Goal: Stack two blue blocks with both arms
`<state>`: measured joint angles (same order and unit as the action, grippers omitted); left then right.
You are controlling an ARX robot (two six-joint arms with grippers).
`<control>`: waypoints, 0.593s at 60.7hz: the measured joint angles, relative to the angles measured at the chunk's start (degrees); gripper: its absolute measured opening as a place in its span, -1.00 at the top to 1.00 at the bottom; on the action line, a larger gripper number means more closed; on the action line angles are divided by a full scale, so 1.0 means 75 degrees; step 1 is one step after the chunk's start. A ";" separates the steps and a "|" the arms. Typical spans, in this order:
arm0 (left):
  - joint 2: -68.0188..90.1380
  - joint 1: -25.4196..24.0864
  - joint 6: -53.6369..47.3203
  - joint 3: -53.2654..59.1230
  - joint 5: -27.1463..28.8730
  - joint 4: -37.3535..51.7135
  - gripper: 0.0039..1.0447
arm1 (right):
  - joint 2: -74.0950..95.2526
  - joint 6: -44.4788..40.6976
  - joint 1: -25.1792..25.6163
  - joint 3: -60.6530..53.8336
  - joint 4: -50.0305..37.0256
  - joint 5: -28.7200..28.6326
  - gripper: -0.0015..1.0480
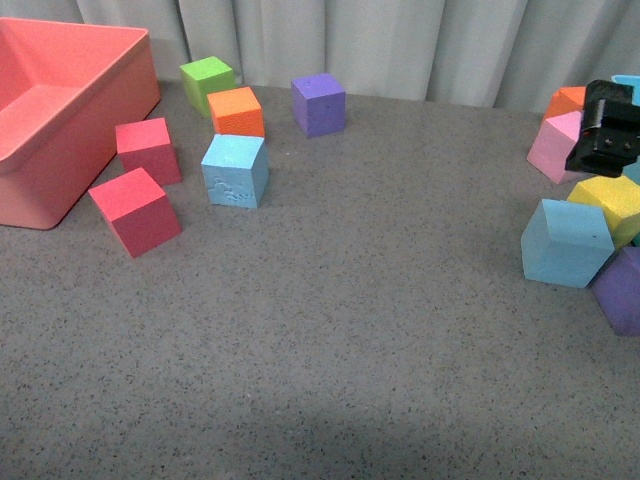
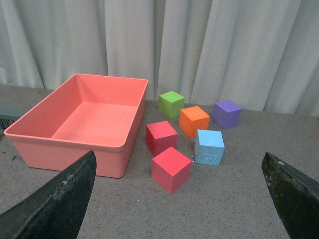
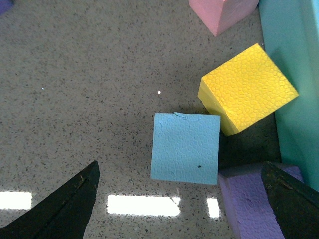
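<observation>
Lit brightly and evenly from overhead. Short, soft shadows beside the cubes (image 1: 137, 210). Dims to a grey band along the near edge of the table (image 1: 320, 440) in the front view. Glares off it in white rectangles in the right wrist view. Softens the near fingertips (image 3: 65, 209) in both wrist views.

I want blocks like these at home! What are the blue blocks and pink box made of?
The left blue block and right blue block look like matte foam: pebbly, dimpled faces. The pink box looks like moulded plastic: smooth, thin walls, rounded rim. Probably, judging by looks.
</observation>
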<state>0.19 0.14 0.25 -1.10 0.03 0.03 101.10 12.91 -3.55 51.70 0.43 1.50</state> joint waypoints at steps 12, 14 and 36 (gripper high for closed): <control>0.0000 0.0000 0.0000 0.0000 0.0000 0.0000 -0.88 | 0.0976 0.0000 -0.0017 0.0845 0.0714 0.0204 -0.81; 0.0000 0.0000 0.0000 0.0000 0.0000 0.0000 -0.88 | 0.1107 0.0009 -0.0017 0.0930 0.0758 0.0189 -0.81; 0.0000 0.0000 0.0000 0.0000 -0.0003 0.0000 -0.88 | 0.1996 0.0178 -0.0041 0.1454 0.1017 0.0192 -0.81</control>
<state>0.19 0.14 0.25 -1.10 0.01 0.03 116.07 14.24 -3.86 62.61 8.05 2.94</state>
